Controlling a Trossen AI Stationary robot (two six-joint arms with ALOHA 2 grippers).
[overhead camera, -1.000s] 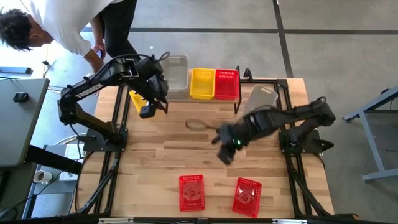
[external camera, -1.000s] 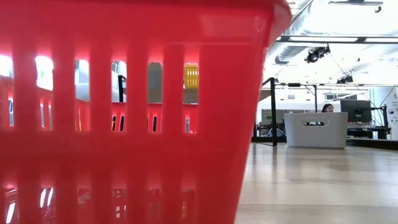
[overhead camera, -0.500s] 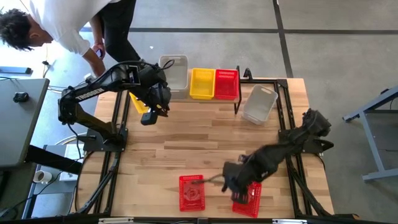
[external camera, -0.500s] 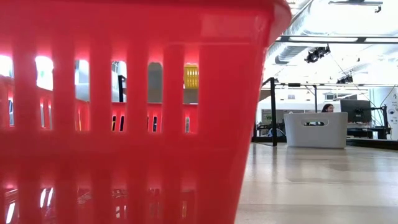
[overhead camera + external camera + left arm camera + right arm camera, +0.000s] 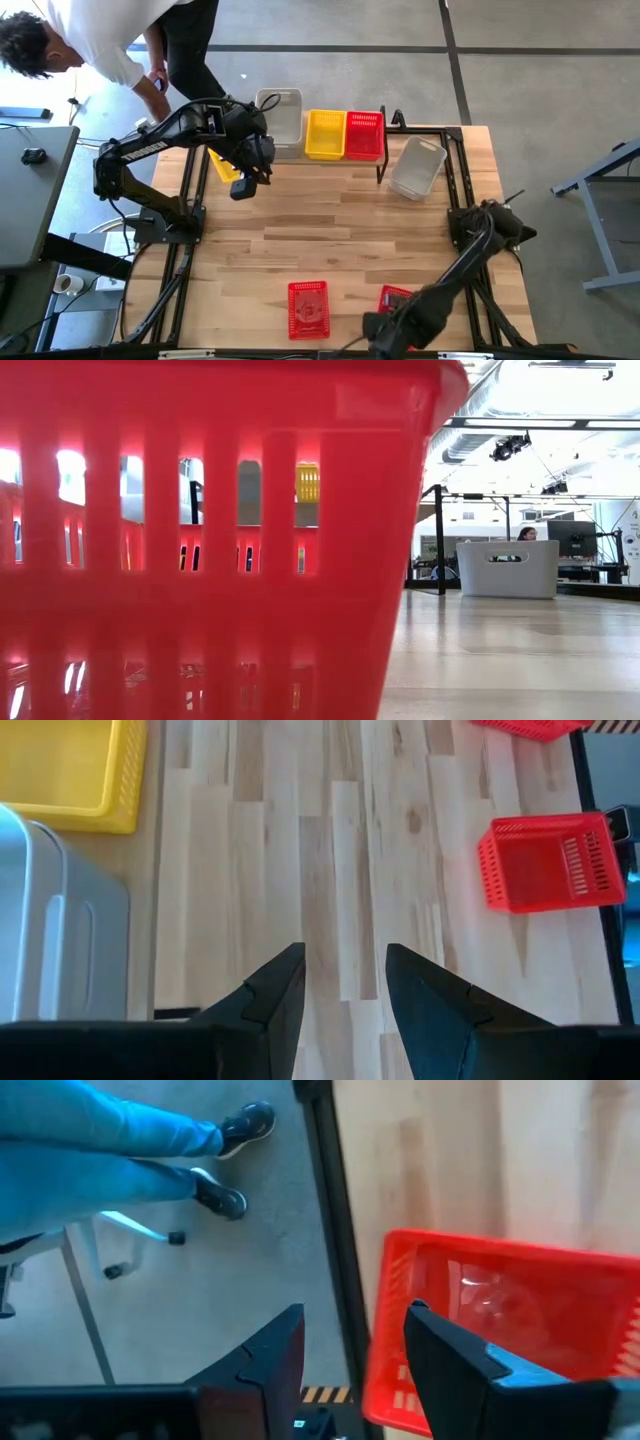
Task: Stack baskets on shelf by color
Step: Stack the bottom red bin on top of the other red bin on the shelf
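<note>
In the high view my right gripper (image 5: 385, 335) has reached to the table's near edge, over the right one of two red baskets (image 5: 396, 297); the other red basket (image 5: 308, 308) stands left of it. The right wrist view shows the right gripper (image 5: 352, 1350) open, with the red basket's end wall (image 5: 385, 1320) between its fingers. My left gripper (image 5: 245, 186) hovers open near the far left, above bare wood, beside a yellow basket (image 5: 221, 164). The shelf (image 5: 390, 130) at the far edge carries a grey basket (image 5: 283, 115), a yellow basket (image 5: 325, 133) and a red basket (image 5: 364, 135). My right gripper stands open from above astride the red basket's end wall (image 5: 380, 1380), one finger (image 5: 445, 1355) over the inside and one outside. Whether either finger touches the wall, I cannot tell. The basket rests on the table.
A loose grey basket (image 5: 417, 167) lies on the table right of the shelf, also seen in the low view (image 5: 507, 568). A red basket (image 5: 200, 560) fills the low view's left. A person (image 5: 90, 40) bends beyond the far left corner. Bare wood (image 5: 330, 230) spans the table's middle.
My right gripper has swept from the table's middle toward the near edge, ending over the right red basket. The baskets have stayed where they were.
</note>
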